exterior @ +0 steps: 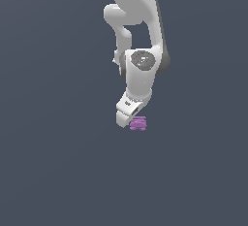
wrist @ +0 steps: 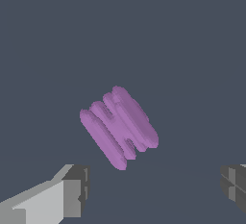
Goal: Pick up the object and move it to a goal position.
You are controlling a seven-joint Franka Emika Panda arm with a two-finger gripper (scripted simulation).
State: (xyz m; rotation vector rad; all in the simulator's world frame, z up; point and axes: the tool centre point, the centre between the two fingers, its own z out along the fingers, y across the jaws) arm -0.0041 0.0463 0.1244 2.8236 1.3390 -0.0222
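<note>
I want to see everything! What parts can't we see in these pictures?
- Exterior view: the white robot arm's top is cut off by the edge.
- Exterior view: the white gripper hides part of the small purple ridged block.
- Wrist view: both grey fingertips are cut off by the edges.

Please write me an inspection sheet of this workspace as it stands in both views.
Surface: plain dark grey-blue ground, no markings.
Job's things: ridged purple block lying on the ground, not gripped; no goal marker seen.
Clutter: nothing seen.
Grippers: white gripper low beside the block in the exterior view; in the wrist view its fingertips stand wide apart, open, the block not between them.
Cables: nothing seen.
Surroundings: same flat grey-blue all round, nothing else seen.
</note>
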